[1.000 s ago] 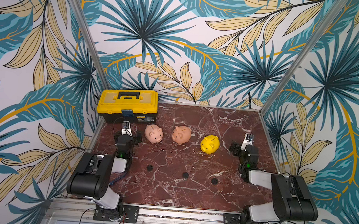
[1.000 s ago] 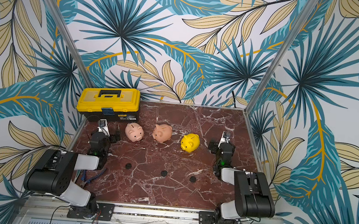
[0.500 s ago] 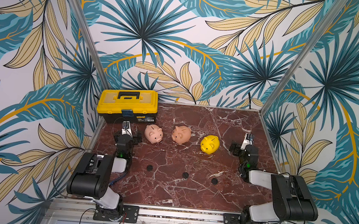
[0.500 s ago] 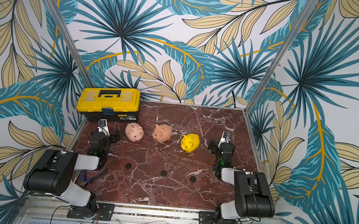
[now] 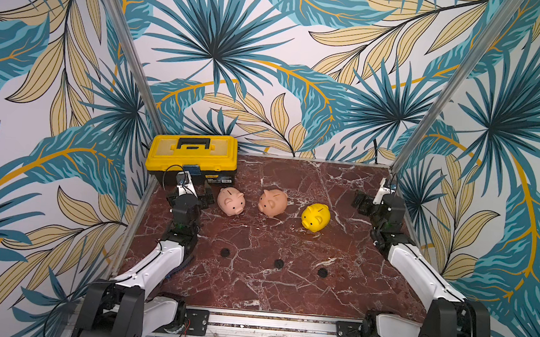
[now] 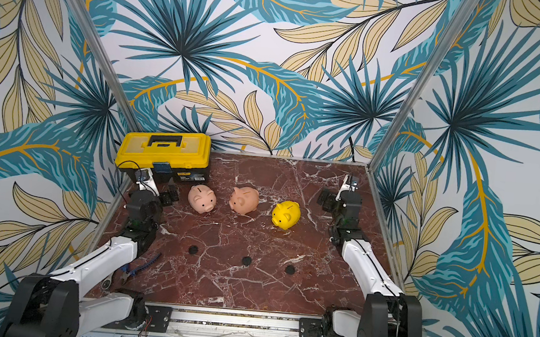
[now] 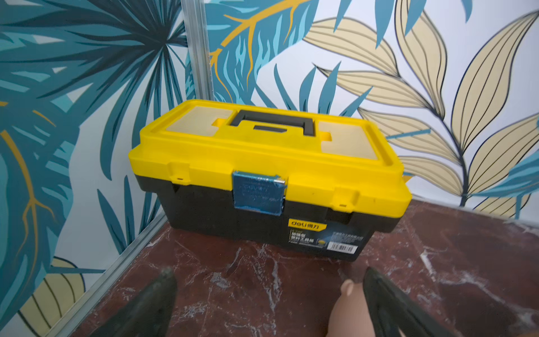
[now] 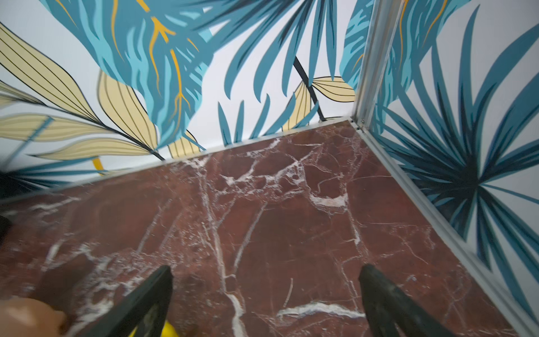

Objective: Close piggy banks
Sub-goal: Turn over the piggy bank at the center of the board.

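Observation:
Three piggy banks stand in a row across the middle of the marble table in both top views: a pink one (image 5: 230, 201), a peach one (image 5: 272, 203) and a yellow one (image 5: 316, 216). My left gripper (image 5: 190, 191) is raised at the left edge, beside the pink pig, facing the toolbox. It is open (image 7: 268, 274), and the pink pig's ear and flank (image 7: 348, 309) show just inside one finger. My right gripper (image 5: 376, 200) sits at the right edge, open (image 8: 265, 271) over bare marble. Slivers of the yellow pig (image 8: 167, 332) and the peach pig (image 8: 26, 316) show at that view's edge.
A yellow-and-black toolbox (image 5: 192, 159) stands shut in the back left corner, right ahead of the left gripper (image 7: 262, 163). Three small black round plugs (image 5: 225, 252) (image 5: 278, 263) (image 5: 322, 272) lie in a row nearer the front. Blue-handled pliers (image 6: 140, 266) lie by the left arm.

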Motion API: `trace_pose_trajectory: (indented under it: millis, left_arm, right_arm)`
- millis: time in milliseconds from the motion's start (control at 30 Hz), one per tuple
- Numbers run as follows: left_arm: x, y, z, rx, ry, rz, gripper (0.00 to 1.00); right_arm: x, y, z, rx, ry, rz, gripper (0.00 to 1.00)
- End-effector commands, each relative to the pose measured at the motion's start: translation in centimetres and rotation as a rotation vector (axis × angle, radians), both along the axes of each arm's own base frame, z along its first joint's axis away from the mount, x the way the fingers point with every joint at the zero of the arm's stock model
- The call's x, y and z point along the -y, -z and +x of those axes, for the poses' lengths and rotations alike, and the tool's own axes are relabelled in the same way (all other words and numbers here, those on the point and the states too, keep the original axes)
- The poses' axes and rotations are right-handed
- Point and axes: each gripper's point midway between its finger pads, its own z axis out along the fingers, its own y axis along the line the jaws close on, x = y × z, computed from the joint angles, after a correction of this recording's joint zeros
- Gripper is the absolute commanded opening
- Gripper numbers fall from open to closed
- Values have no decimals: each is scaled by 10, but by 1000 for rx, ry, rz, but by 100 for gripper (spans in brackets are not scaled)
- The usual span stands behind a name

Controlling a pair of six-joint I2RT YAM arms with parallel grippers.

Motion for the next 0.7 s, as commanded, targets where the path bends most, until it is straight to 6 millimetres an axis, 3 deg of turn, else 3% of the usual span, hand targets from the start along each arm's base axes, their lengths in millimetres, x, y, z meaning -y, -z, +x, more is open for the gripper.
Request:
trace_pose_trajectory:
  millis: [0, 167, 300, 467, 667]
  left_arm:
    - [19, 3, -4, -132, 5, -127, 100]
    - [70, 0, -1, -208, 72, -171, 100]
    - [104, 15, 6, -341, 90, -273, 99]
    - [132, 45, 11, -569, 93, -379, 99]
    - [142, 61, 26, -647, 76, -379, 100]
  right_arm:
    - [-27, 27, -20, -238, -48, 262, 100]
    - [-70, 29, -15, -301, -186, 511, 100]
    - [-98, 24, -16, -305, -260, 607, 100]
    - [-127, 19, -32, -314, -327, 629, 99]
    - [-158, 19, -50, -343, -402, 610, 100]
